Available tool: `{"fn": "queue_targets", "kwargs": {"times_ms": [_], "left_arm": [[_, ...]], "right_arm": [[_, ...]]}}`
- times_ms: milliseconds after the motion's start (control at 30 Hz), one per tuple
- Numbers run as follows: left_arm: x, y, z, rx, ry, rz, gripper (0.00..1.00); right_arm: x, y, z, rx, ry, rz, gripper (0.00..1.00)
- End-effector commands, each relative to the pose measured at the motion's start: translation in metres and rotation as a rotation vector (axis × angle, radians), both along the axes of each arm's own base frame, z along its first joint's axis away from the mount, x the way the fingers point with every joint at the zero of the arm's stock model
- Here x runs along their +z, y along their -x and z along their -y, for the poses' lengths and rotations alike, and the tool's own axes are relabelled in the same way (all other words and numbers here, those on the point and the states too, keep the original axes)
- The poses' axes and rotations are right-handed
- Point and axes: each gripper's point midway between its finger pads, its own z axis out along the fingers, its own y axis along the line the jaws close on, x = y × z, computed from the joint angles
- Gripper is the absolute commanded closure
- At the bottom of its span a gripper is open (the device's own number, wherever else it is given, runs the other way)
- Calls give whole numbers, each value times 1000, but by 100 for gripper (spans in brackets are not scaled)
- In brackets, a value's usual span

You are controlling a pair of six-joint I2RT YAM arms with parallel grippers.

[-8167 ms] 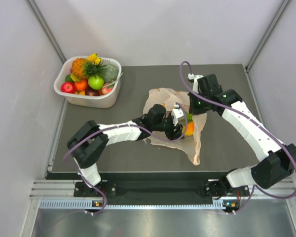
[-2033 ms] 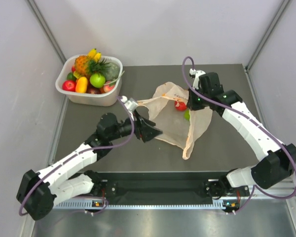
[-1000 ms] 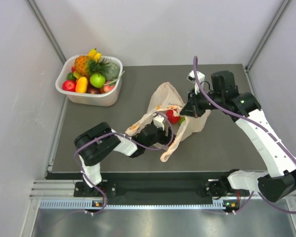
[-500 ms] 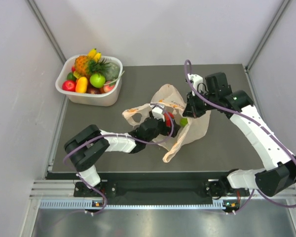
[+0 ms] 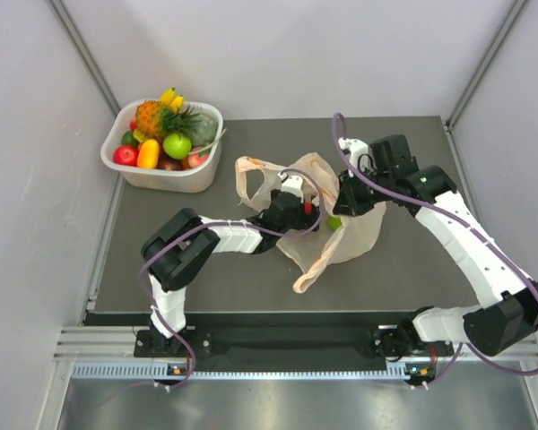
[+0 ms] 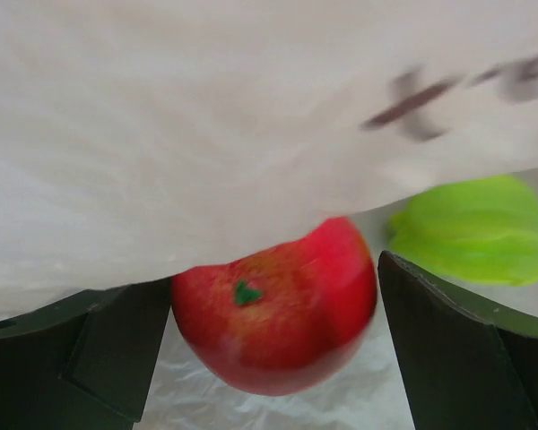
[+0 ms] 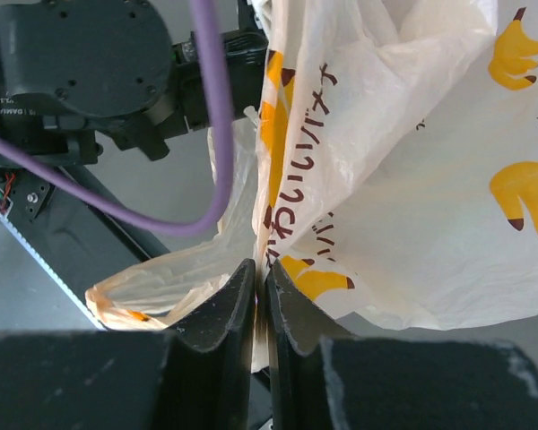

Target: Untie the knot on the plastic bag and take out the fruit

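Observation:
The peach-orange plastic bag point(image 5: 354, 235) lies mid-table with its mouth facing left. No knot shows; one handle loop point(image 5: 249, 176) lies loose at the left, the other point(image 5: 310, 271) trails toward me. My left gripper point(image 5: 302, 210) reaches into the mouth, jaws open. In the left wrist view a small red fruit point(image 6: 273, 309) sits between the fingers point(image 6: 457, 345), blurred, under the bag film point(image 6: 215, 125). A green piece point(image 6: 471, 231) lies just beyond. My right gripper point(image 7: 262, 278) is shut on a fold of the bag point(image 7: 403, 161) and holds its upper edge up point(image 5: 345, 199).
A white tub point(image 5: 200, 176) stands at the back left, filled with a pineapple point(image 5: 146, 116), bananas, a green apple point(image 5: 177, 145) and several other fruit. The left arm point(image 5: 220, 235) lies across the table in front of the bag.
My left gripper has pushed deeper into the bag toward the back. The bag's left handle loop has swung up and back. My right gripper still pinches the bag's edge.

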Motion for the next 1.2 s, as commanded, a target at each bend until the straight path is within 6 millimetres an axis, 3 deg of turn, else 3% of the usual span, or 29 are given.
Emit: {"fn": "queue_targets", "kwargs": {"times_ms": [0, 200, 333, 367, 433, 467, 500, 533, 567, 600, 667, 700, 933, 967, 1067, 1167], "left_arm": [[0, -2, 7, -41, -2, 0, 1], [-9, 4, 20, -118, 28, 12, 2], [8, 13, 25, -183, 88, 56, 30], [13, 18, 28, -208, 105, 64, 51], [23, 24, 25, -222, 111, 65, 78], [20, 36, 25, -267, 106, 28, 93], [22, 42, 24, -276, 112, 12, 99], [37, 47, 21, -281, 130, 19, 100], [29, 59, 13, -288, 112, -20, 100], [48, 67, 9, -293, 140, -3, 100], [46, 86, -7, -289, 144, -29, 100], [68, 93, -14, -287, 184, -15, 100], [121, 148, -43, -374, 237, -79, 100], [132, 150, -46, -370, 251, -67, 100], [191, 141, -78, -240, 286, 74, 100], [230, 109, -117, -69, 223, 179, 100]], "right_arm": [[1, -3, -2, 8, -1, 26, 90], [0, -5, -3, 3, -8, 25, 91], [-2, -6, -1, -8, -1, 30, 93], [0, -7, -1, -13, -3, 37, 94], [1, -10, -1, -33, -5, 47, 96], [1, -12, -1, -43, -7, 49, 99], [1, -16, 2, -74, 0, 53, 100], [3, -20, 2, -93, -4, 68, 100], [1, -23, 3, -111, 2, 69, 100], [0, -28, 6, -153, 9, 71, 100], [2, -39, 7, -201, 2, 96, 100], [-2, -43, 9, -241, 7, 87, 100], [1, -71, -3, -317, -58, 106, 100], [1, -74, -6, -316, -67, 106, 100], [0, -78, -9, -308, -69, 105, 100], [-4, -78, -10, -293, -61, 104, 100]]}}
